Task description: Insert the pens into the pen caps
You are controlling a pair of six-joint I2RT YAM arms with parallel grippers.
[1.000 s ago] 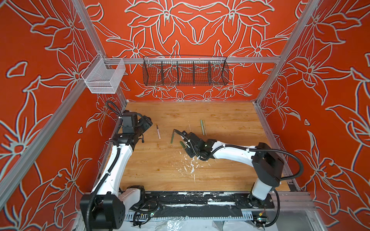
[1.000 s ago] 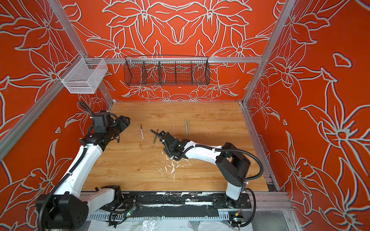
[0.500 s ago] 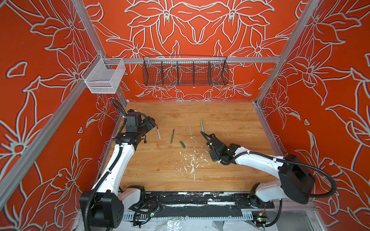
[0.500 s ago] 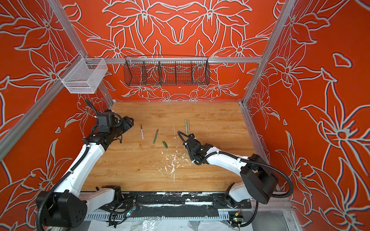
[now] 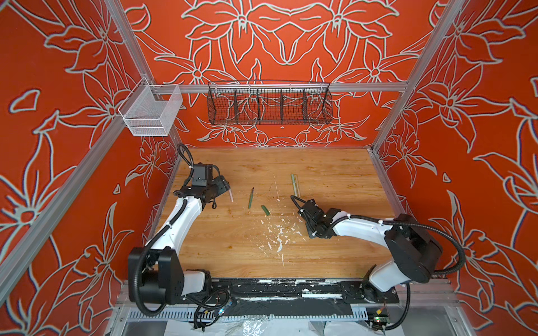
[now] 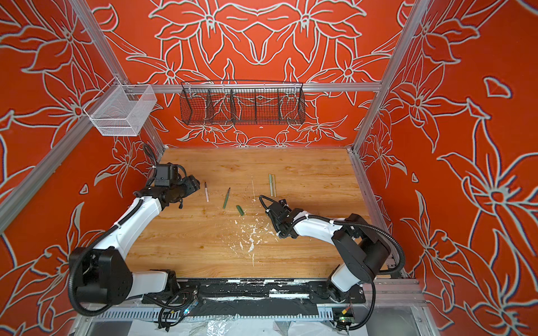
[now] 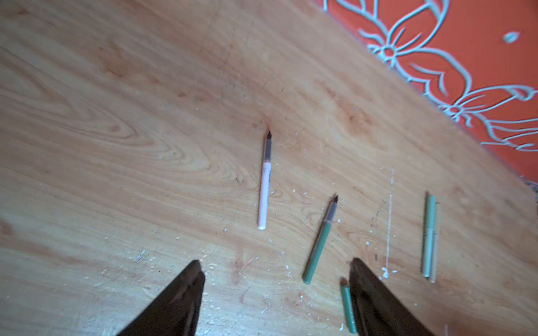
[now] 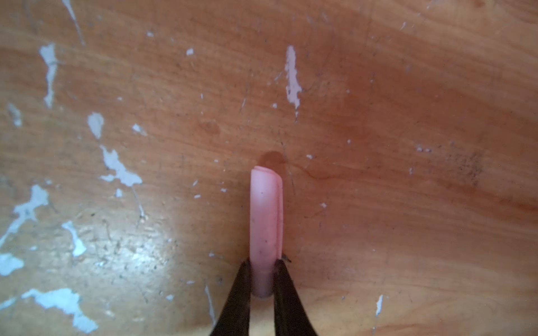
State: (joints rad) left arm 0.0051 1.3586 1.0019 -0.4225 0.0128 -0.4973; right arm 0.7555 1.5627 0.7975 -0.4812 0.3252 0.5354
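The right gripper (image 8: 262,279) clamps one end of the pink cap (image 8: 265,215), likely light and slippery; the left gripper (image 7: 276,261), jaws apart near the pink pen (image 7: 265,186), should grab it mid-barrel.

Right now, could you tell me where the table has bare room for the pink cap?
Bare: the far table strip by the back wall, and the near stretch from paint flecks to black rail. Crowded: the middle row, pink pen, green pen, green cap and paired pens.
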